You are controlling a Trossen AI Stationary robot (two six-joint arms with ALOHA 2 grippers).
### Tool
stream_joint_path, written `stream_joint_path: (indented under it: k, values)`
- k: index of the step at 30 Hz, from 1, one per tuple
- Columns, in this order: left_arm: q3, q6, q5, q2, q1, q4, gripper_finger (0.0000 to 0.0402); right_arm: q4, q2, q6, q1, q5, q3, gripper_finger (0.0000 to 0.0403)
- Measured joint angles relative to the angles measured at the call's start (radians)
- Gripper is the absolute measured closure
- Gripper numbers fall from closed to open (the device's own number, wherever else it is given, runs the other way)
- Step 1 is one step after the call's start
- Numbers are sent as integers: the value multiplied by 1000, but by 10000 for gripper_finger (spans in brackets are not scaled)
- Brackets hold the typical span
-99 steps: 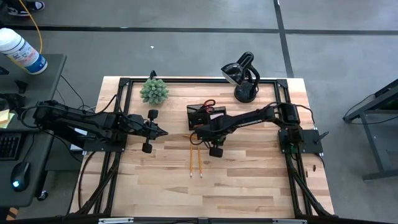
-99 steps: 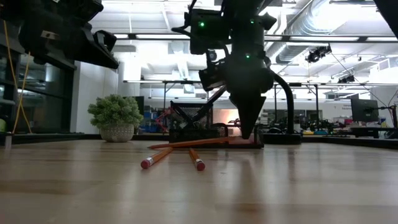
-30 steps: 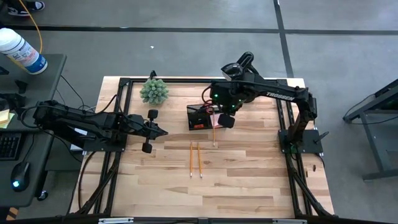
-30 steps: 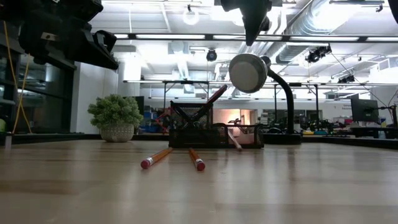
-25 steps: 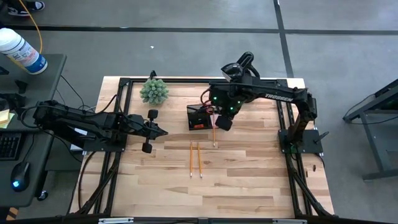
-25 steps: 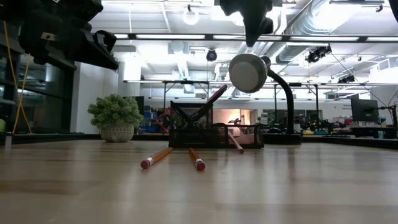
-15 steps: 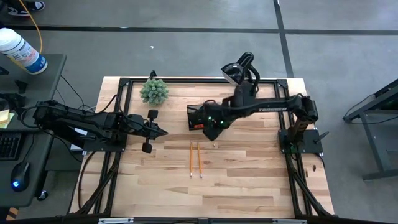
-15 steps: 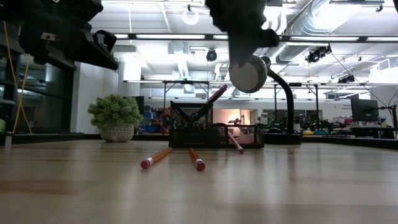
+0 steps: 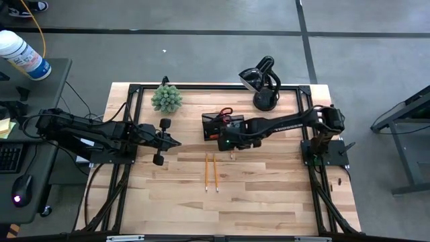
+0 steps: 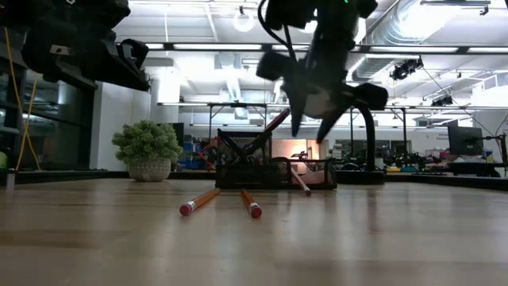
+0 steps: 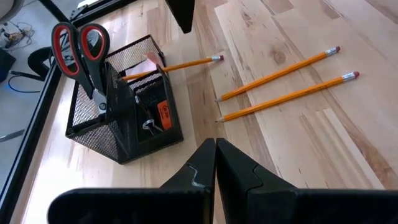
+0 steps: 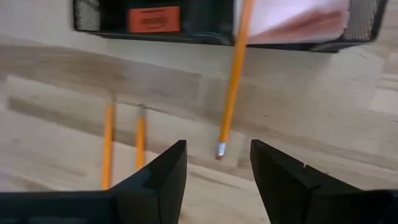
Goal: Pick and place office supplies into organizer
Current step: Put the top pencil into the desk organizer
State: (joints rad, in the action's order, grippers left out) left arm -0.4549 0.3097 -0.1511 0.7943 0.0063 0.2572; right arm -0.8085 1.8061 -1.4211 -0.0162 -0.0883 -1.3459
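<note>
My right gripper (image 12: 214, 171), now released, has risen above the pencil (image 12: 232, 81) leaning from the organizer (image 9: 216, 125); I must regrasp it.

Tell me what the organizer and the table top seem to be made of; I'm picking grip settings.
The organizer looks like black wire mesh, probably painted metal: its walls are a see-through grid. The table top looks like pale butcher-block wood with a smooth finish: joined planks, visible grain and knots. The pencils beside it look like orange-painted wood with pink eraser tips.
</note>
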Motion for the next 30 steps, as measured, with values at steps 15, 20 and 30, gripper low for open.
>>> stream_joint_path:
  k: [15, 20, 30]
  values:
    - [0, 0, 0, 0, 0, 11, 399, 58, 103, -4, 1, -15, 18, 253]
    - [0, 0, 1, 0, 0, 16, 399, 88, 138, -4, 3, -27, 18, 254]
    - [0, -1, 1, 0, 0, 16, 399, 138, 195, 7, 24, -46, 17, 254]
